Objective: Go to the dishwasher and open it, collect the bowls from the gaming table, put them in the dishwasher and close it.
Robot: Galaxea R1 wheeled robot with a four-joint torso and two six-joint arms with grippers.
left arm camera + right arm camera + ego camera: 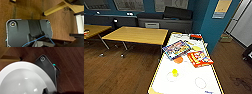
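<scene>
Far left in the head view, a yellow-topped table [92, 29] at the frame edge, then a second yellow-topped table [137, 35] on thin legs over the dark wood floor [116, 72]. Behind those, a long grey counter [164, 23] against the blue wall [206, 22]. Right of centre, the gaming table [189, 80], a white surface edged in yellow, running away from the camera. On it, from near to far: a small yellow object [174, 72] inside a faint ring, an orange disc [178, 60], a colourful board game box [176, 49] lying tilted, a red and yellow box [199, 58] just beside it, a red item [196, 36] at the far end. Over in the left wrist view, wood floor and a yellow table leg [53, 10]; left end effector state, cannot tell. In the right wrist view, a white bowl [25, 80] looming large and close to the camera; right end effector grip, cannot tell.
</scene>
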